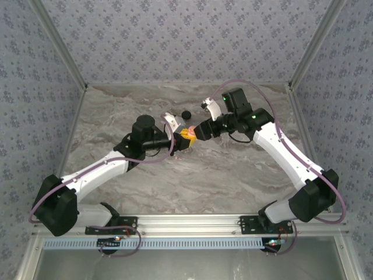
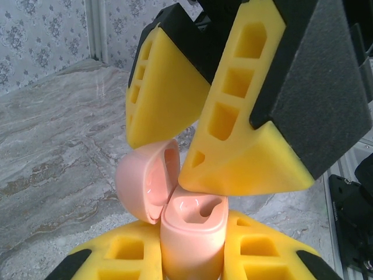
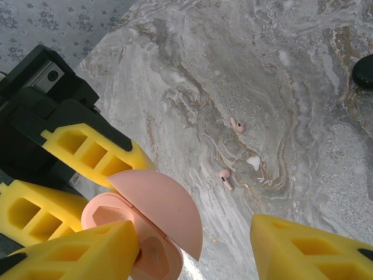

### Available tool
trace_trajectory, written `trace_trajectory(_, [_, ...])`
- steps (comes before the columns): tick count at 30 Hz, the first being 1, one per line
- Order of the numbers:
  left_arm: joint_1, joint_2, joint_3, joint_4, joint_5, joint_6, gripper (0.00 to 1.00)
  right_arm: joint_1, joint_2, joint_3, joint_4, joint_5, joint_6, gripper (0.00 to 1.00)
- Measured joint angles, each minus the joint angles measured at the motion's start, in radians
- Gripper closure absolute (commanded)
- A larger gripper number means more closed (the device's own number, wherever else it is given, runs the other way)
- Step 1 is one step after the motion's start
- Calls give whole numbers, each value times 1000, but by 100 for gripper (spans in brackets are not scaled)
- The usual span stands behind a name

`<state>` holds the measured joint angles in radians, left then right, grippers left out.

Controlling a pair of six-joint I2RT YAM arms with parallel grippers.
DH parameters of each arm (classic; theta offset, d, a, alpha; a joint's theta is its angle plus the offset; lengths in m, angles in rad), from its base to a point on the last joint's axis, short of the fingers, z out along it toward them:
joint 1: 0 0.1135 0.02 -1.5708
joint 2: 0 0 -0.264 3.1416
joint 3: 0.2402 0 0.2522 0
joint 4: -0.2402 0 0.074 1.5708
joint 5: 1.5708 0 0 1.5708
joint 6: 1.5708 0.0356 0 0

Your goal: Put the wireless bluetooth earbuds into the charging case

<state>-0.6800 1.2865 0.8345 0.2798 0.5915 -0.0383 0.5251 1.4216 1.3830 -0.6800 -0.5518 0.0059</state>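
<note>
Right wrist view shows pink earbuds (image 3: 236, 125) on the table (image 3: 175, 70).

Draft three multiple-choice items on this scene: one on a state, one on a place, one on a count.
1. The lid of the charging case is: A open, B shut, C missing.
2. The earbuds lie: A inside the case, B on the table, C on the floor.
3. Earbuds outside the case: A one, B two, C four.
Answers: A, the lid stands hinged back while the left pincer grips the case; B, both rest on the marble top; B, two pink ones show.
</note>
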Motion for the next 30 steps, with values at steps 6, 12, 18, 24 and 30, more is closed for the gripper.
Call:
trace_trajectory(6, [-6,12,0,2,24,0,80,29,5,14,5,-14,0,42])
trace_trajectory(12, [-8,18,0,8,36,-4,90,44,13,16,4,-27,-8,42])
trace_trajectory(18, [-8,18,0,8,28,-4,89,44,14,16,9,-24,-2,41])
trace_trajectory(24, [-8,18,0,11,-23,-11,87,31,-10,6,49,15,51,37])
trace_trajectory(30, [-8,6,-19,24,-77,-39,86,-79,-95,-52,110,98,145,35])
